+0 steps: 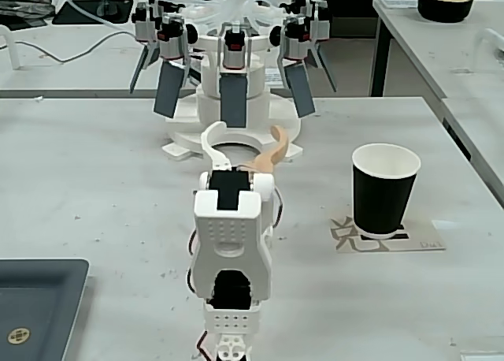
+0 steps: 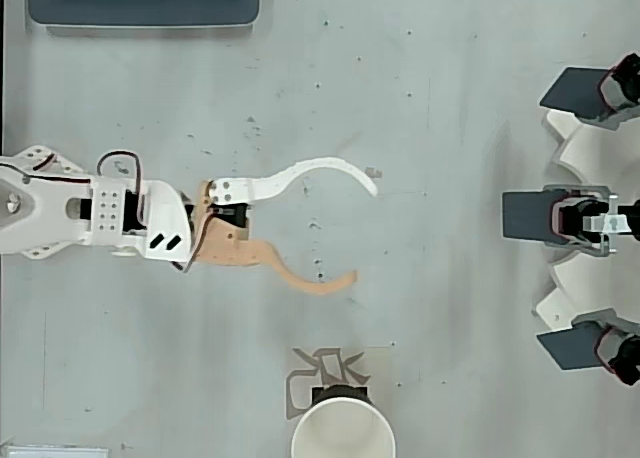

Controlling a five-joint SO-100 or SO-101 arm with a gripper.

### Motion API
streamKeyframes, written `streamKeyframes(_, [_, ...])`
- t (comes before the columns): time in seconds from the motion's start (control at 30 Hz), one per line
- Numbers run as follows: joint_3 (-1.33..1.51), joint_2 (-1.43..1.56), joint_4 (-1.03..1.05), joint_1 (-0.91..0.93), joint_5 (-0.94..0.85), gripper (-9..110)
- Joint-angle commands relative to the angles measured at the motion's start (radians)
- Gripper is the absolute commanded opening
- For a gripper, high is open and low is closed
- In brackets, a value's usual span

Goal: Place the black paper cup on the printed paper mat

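The black paper cup (image 1: 384, 189) stands upright on the printed paper mat (image 1: 424, 241) at the right of the table in the fixed view. From overhead its white rim and inside (image 2: 343, 430) show at the bottom edge, with the mat (image 2: 320, 368) sticking out just above it. My gripper (image 2: 362, 233) is open, one white finger (image 2: 320, 170) and one tan finger (image 2: 312, 282) spread wide with nothing between them. It hovers over bare table, apart from the cup and to its upper left in the overhead view. In the fixed view the gripper (image 1: 248, 136) points away toward the back.
A dark grey tray (image 1: 35, 306) sits at the front left of the fixed view, also the tray (image 2: 145, 3) at the overhead view's top. A white multi-armed rig with grey paddles (image 1: 232, 85) stands behind the gripper. A dark bowl of pale food (image 1: 445, 2) rests on another table.
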Motion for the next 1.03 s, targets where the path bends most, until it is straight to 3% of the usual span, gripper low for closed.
streamKeyframes(0.0, [-0.11, -0.064, 0.005, -0.023, 0.017, 20])
streamKeyframes(0.53, [-0.537, -0.443, 0.011, -0.077, 0.057, 18])
streamKeyframes(1.0, [-0.758, -0.598, 0.1, -0.077, 0.052, 13])
